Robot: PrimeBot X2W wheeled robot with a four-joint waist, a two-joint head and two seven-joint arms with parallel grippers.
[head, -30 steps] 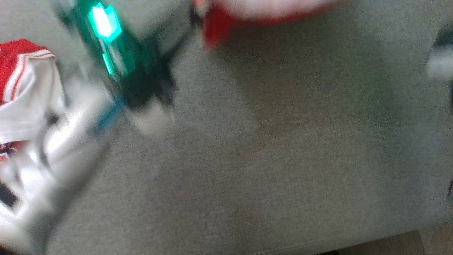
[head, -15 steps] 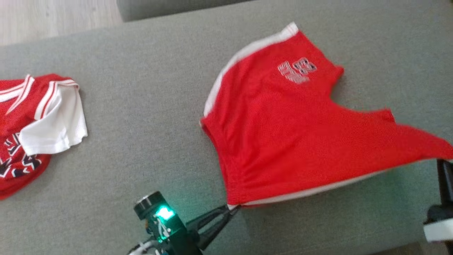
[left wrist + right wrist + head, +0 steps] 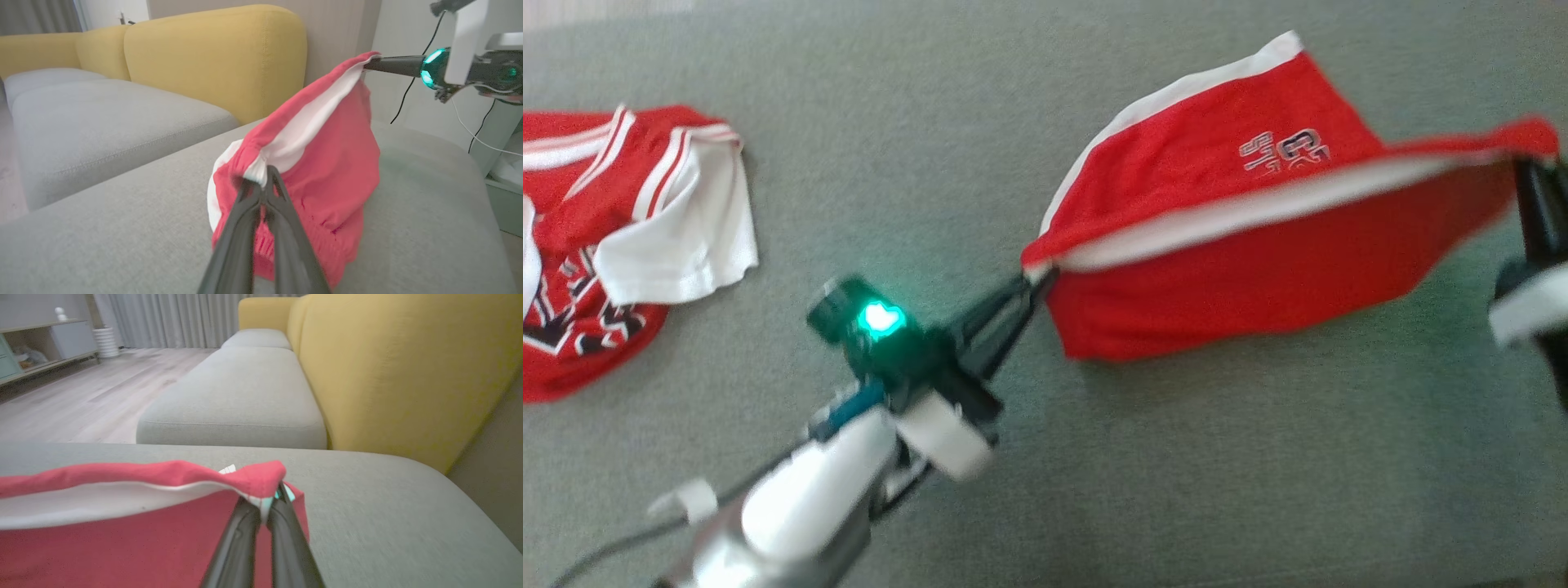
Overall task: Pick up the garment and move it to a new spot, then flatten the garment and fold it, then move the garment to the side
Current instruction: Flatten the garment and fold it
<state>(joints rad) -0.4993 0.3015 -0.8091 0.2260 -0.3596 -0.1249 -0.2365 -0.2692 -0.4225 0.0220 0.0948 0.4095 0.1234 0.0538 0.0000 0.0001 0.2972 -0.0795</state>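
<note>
The garment [image 3: 1258,278] spans left pincer [image 3: 1033,282] to right pincer [image 3: 1525,167] (jersey [image 3: 605,269] farther left).

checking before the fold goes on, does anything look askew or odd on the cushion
Nothing spilled or damaged. The red shorts are not flat: they hang stretched by a white-trimmed edge between the left gripper and right gripper, both shut on it. To the left, a red and white jersey lies rumpled.

Outlined print [image 3: 1284,152] on the red shorts [image 3: 1258,278], too blurred to read, lettering [image 3: 568,322] on the jersey [image 3: 580,204], illegible
</note>
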